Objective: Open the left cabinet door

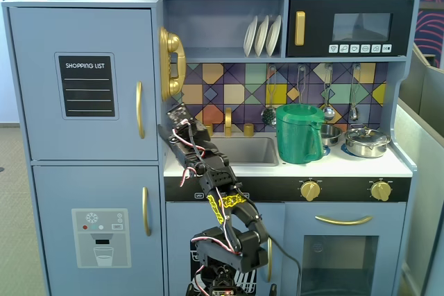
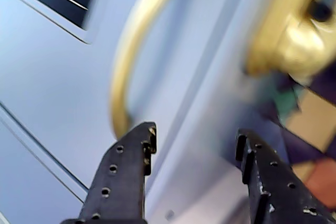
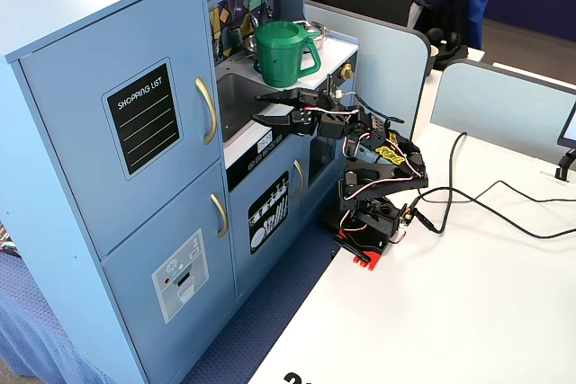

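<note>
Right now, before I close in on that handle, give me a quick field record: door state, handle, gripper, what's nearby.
target: left cabinet door with the shopping list panel
door state: shut, flush with the cabinet front
handle: gold handle, upright on the door's right edge in a fixed view
gripper: gripper open, near the handle, not touching it
wrist view: handle's lower end sits just above the left fingertip
nearby: gold toy phone, green pitcher

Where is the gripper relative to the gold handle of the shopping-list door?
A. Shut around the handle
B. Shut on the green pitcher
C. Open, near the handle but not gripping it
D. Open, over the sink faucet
C: in the wrist view the gripper is open, jaws spread, with the handle just ahead of the left finger, not between them; the door is closed.
</note>
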Robot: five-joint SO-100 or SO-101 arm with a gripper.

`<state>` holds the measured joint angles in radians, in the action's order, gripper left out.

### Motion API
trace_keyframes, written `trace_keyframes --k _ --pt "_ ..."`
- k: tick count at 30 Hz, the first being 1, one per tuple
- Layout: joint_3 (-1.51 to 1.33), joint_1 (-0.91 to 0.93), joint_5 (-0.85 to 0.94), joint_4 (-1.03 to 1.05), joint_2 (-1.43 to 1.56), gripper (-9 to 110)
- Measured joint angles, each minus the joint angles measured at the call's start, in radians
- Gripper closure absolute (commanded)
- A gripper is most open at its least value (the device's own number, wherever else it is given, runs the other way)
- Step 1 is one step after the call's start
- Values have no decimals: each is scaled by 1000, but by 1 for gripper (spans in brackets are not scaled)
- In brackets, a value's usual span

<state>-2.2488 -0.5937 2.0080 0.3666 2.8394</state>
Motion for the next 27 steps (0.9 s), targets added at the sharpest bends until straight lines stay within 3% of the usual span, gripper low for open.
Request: trace_keyframes --k 13,27 --pt "0 -121 49 -202 -138 87" --pt "0 -124 -55 -302 -261 88"
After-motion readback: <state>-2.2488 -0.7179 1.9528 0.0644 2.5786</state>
